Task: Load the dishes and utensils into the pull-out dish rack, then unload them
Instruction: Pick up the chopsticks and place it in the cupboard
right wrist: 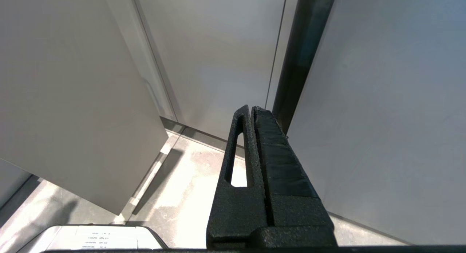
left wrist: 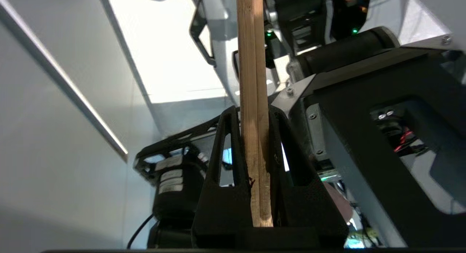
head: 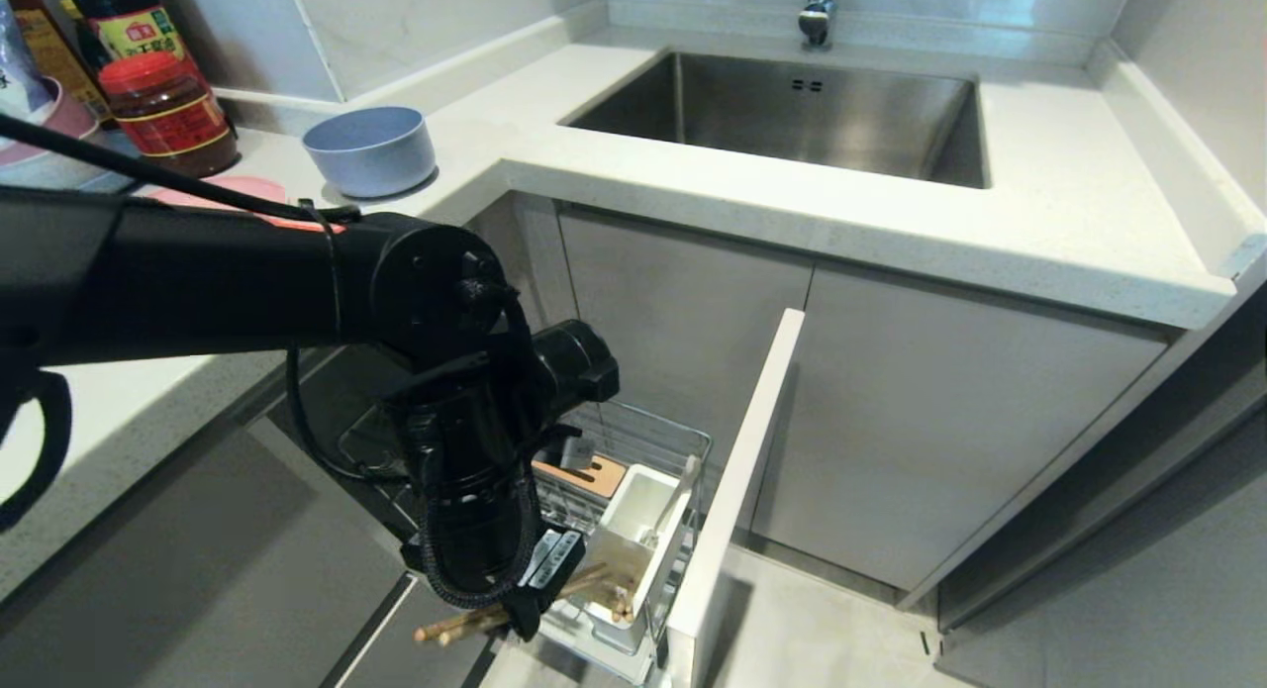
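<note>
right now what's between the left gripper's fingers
The pair of wooden chopsticks, clamped side by side in the left gripper; the left wrist view shows it best.

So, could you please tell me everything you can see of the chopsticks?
The chopsticks are a pair of light wooden sticks, pressed side by side with visible grain. The left hand is shut on them mid-length, holding them nearly level, slightly tilted. One end juts out past the hand over the floor; the other reaches toward the white utensil box in the rack. Whether they touch the box is unclear.
</note>
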You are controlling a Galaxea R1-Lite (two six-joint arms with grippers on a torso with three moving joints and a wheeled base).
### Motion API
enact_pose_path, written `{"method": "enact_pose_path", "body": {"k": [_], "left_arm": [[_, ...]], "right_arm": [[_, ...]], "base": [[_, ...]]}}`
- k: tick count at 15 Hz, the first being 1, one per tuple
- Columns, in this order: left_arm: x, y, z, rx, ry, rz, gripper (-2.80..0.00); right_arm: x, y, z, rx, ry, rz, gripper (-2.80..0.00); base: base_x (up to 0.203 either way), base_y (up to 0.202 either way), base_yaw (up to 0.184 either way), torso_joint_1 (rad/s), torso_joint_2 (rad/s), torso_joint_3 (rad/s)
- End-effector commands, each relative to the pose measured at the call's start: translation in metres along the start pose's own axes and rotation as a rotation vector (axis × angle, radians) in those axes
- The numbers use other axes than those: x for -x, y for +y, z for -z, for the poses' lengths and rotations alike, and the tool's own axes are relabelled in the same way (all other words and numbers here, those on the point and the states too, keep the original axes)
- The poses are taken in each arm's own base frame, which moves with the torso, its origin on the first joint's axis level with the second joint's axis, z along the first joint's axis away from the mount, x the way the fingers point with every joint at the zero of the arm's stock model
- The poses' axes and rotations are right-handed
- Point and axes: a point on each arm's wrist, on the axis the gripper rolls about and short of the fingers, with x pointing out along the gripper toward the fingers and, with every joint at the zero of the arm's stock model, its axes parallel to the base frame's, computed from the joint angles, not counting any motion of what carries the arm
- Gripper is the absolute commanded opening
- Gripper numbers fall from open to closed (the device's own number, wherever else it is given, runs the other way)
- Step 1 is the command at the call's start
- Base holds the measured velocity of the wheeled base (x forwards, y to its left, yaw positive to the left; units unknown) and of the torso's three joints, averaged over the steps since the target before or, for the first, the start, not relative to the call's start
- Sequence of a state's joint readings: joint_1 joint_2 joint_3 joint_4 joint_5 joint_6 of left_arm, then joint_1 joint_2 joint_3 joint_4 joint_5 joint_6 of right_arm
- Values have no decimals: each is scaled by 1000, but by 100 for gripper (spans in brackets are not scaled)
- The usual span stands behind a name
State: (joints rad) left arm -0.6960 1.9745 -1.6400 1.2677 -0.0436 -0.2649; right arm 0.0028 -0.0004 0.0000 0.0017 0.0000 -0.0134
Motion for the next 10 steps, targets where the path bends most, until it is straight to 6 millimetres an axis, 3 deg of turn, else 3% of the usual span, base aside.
{"method": "enact_pose_path", "body": {"k": [1,10], "left_arm": [[-10,0,-7,9,34,-5,-280],[-34,5,-31,40,42,25,-280]], "right_arm": [[0,0,0,0,0,0,-280],[0,0,0,0,0,0,-280]], "base": [[0,0,0,0,0,0],[0,0,0,0,0,0]]}}
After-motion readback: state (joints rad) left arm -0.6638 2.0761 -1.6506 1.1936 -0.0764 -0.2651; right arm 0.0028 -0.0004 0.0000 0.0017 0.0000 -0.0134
